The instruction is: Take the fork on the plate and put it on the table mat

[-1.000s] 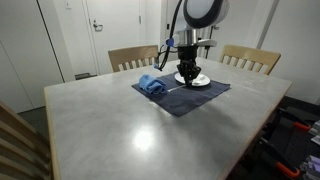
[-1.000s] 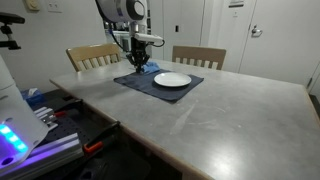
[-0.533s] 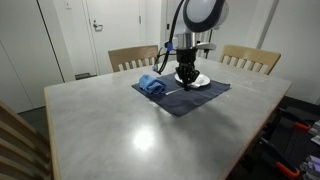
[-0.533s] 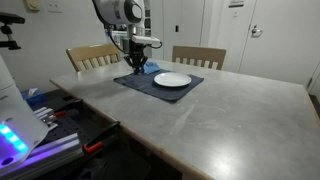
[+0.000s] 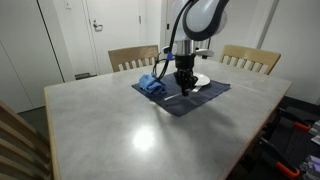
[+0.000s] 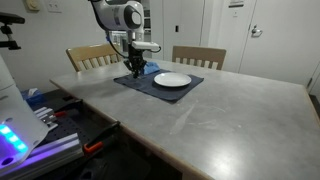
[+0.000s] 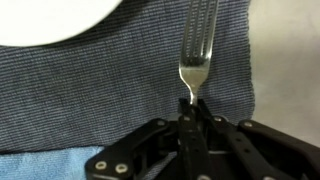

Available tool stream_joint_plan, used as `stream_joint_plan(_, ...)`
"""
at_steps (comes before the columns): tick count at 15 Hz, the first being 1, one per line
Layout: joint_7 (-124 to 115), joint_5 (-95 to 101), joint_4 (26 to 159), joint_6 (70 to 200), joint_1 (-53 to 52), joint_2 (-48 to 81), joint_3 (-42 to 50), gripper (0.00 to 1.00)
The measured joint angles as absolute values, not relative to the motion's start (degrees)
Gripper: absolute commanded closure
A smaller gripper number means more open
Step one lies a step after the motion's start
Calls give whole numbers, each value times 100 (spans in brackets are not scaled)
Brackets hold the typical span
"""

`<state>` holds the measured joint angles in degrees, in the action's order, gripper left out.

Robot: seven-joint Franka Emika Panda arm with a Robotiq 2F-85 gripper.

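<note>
**First:** Steel first: where was the slim silver metal fork [image 7: 196,50] when we looked?

**Second:** Off the round white plate [image 7: 45,15], as far as we could judge. In the wrist view it ran along the dark grey-blue woven table mat [image 7: 90,90], just beside the plate, with its tines pointing away from the black two-finger gripper [image 7: 188,112]. We could not tell whether it touched the mat or hung just above it.

**First:** So what did we count as done?

**Second:** The lift off the plate and the carry across, we judged. Setting the fork down and letting go were left.

**First:** And the hand?

**Second:** Its jaws were almost closed, pinching the thin end of the fork's handle between them. In both exterior views the gripper [image 5: 185,88] [image 6: 136,68] stood low over the mat, beside the plate. A crumpled light blue cloth [image 5: 151,85] lay beyond the gripper, on the side away from the plate.
</note>
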<state>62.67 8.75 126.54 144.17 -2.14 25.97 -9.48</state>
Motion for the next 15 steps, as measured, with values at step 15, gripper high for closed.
stream_joint_plan(15,6054,875,12651,14416,-220,2575,-938,98)
